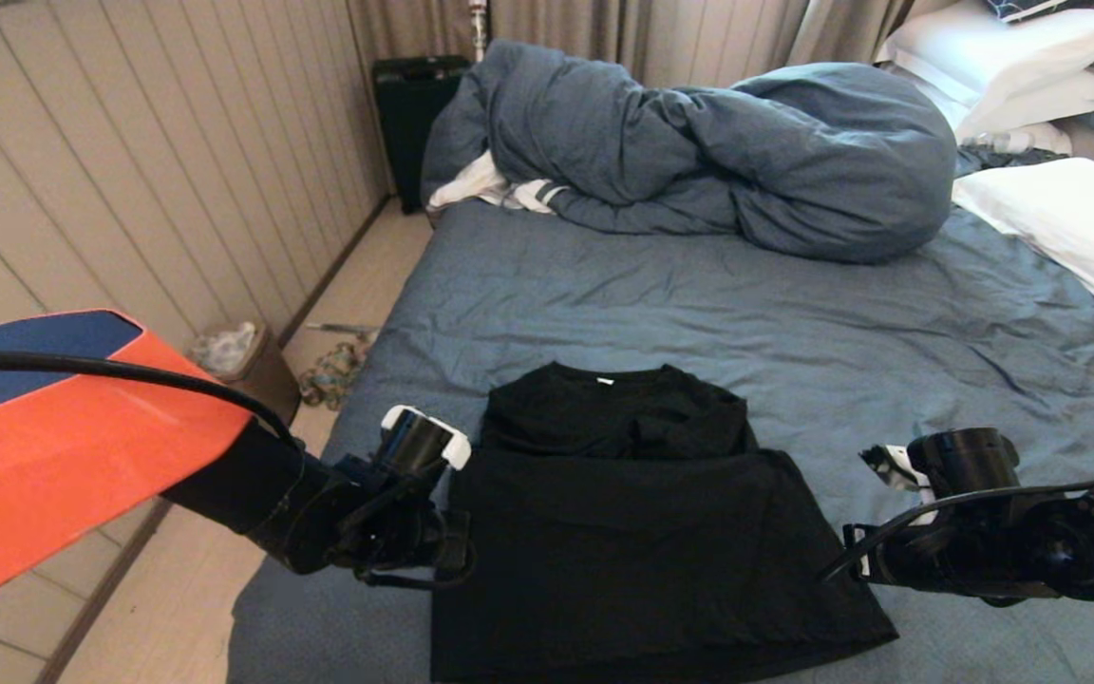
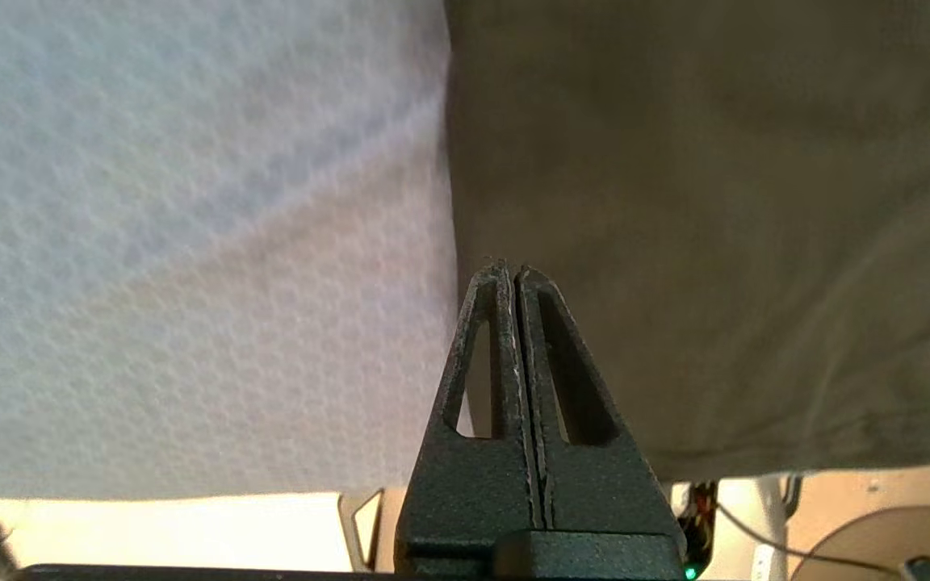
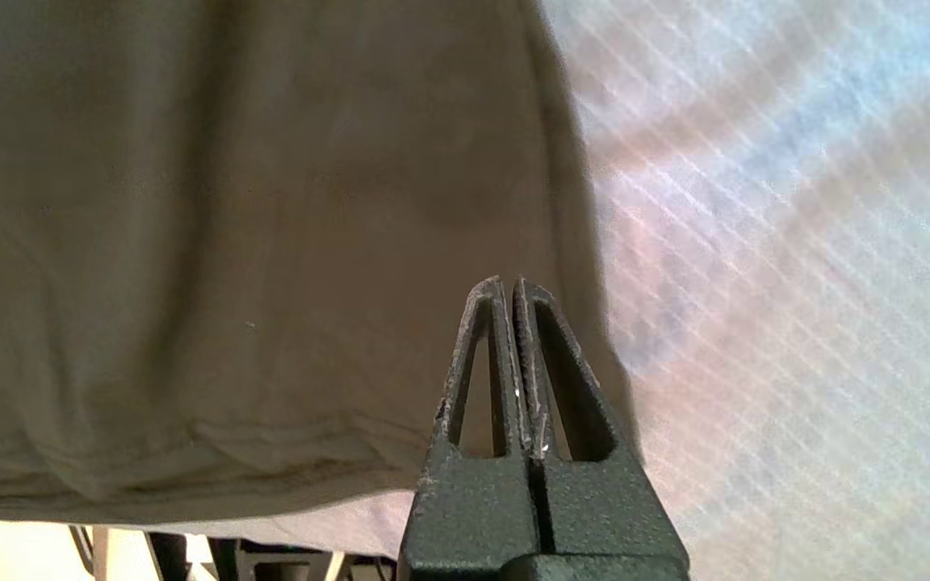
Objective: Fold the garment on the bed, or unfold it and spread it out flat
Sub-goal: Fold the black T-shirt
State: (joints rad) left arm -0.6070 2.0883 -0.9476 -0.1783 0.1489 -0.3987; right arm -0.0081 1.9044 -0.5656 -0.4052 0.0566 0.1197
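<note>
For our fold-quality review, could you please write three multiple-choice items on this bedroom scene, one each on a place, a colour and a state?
1. Where does the garment lie on the bed?
A. on the sheet at the near edge
B. on the pillows
C. under the duvet

2. What colour is the duvet?
A. white
B. blue-grey
C. red

3. How do the fingers of the left tool and the right tool stand?
A. both open wide
B. only the left open
C. both shut, holding nothing

Key: 1 A, the black shirt lies between the two arms near the bed's front edge; 2 B, the bunched heap matches the sheet; 3 C, each wrist view shows fingers pressed together with no cloth between.
</note>
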